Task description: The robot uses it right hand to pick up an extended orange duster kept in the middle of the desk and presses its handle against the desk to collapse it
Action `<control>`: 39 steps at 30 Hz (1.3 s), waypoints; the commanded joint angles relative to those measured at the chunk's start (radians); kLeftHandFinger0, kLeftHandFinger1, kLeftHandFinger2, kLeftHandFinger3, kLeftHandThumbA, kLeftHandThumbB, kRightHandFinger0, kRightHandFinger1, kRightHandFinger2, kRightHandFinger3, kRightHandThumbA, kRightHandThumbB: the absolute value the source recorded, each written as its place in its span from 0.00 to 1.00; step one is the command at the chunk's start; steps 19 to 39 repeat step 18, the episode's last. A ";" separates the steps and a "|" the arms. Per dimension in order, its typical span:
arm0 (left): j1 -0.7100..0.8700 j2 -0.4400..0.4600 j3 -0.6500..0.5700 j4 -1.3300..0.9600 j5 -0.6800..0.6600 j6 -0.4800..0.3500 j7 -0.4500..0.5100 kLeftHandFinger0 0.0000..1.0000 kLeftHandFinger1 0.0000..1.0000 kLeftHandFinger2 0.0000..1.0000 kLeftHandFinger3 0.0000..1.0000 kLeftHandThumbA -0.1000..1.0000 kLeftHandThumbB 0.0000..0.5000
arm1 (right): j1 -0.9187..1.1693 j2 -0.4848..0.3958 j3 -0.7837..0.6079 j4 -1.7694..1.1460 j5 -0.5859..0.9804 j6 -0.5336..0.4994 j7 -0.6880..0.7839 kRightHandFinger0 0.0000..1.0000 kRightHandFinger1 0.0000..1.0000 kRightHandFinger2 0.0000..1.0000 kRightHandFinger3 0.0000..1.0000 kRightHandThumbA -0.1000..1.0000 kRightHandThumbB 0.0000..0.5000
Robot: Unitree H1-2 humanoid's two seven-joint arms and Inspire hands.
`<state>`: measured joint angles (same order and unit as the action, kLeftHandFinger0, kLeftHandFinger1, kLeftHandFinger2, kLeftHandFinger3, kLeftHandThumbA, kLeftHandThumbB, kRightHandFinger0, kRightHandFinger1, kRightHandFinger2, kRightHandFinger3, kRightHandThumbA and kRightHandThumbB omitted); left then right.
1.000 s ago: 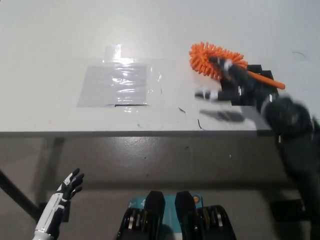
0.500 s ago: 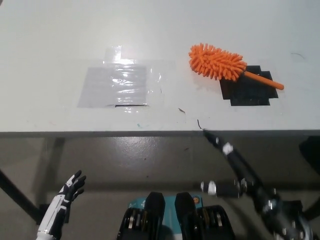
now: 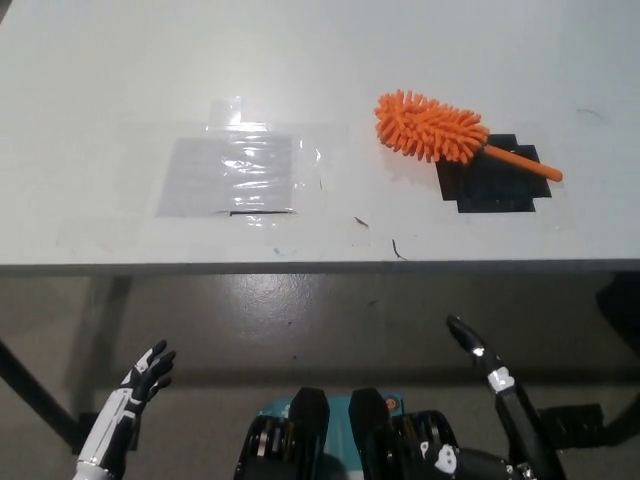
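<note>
Currently orange duster [image 3: 432,127] lying on desk [image 3: 420,50], untouched. Right hand [image 3: 488,368] below desk edge, empty, fingers extended. Left hand [image 3: 143,375] low, fingers spread.

Clear taped sheet [image 3: 232,172] — black patch [image 3: 492,185] apart.

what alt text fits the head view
An orange duster lies on a white desk, its handle over a black patch. Both robot hands hang below the desk edge, white left hand and black right hand, holding nothing.
</note>
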<state>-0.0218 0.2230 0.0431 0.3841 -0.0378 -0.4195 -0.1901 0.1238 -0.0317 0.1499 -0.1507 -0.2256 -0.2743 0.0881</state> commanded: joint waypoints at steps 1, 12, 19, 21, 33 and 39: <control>-0.033 0.013 -0.009 -0.041 -0.030 -0.051 -0.037 1.00 1.00 1.00 1.00 1.00 0.55 | -0.073 0.008 -0.025 0.139 0.070 -0.196 -0.198 1.00 1.00 1.00 1.00 1.00 0.50; -0.069 0.006 -0.004 -0.024 -0.021 -0.051 -0.043 1.00 1.00 1.00 1.00 1.00 0.54 | -0.175 -0.056 -0.018 0.333 0.107 -0.196 -0.202 1.00 1.00 1.00 1.00 1.00 0.64; -0.083 0.009 -0.013 -0.023 -0.012 -0.051 -0.046 1.00 1.00 1.00 1.00 1.00 0.55 | -0.191 -0.052 -0.048 0.385 0.197 -0.196 -0.122 1.00 1.00 1.00 1.00 1.00 0.60; -0.083 0.009 -0.013 -0.023 -0.012 -0.051 -0.046 1.00 1.00 1.00 1.00 1.00 0.55 | -0.191 -0.052 -0.048 0.385 0.197 -0.196 -0.122 1.00 1.00 1.00 1.00 1.00 0.60; -0.083 0.009 -0.013 -0.023 -0.012 -0.051 -0.046 1.00 1.00 1.00 1.00 1.00 0.55 | -0.191 -0.052 -0.048 0.385 0.197 -0.196 -0.122 1.00 1.00 1.00 1.00 1.00 0.60; -0.083 0.009 -0.013 -0.023 -0.012 -0.051 -0.046 1.00 1.00 1.00 1.00 1.00 0.55 | -0.191 -0.052 -0.048 0.385 0.197 -0.196 -0.122 1.00 1.00 1.00 1.00 1.00 0.60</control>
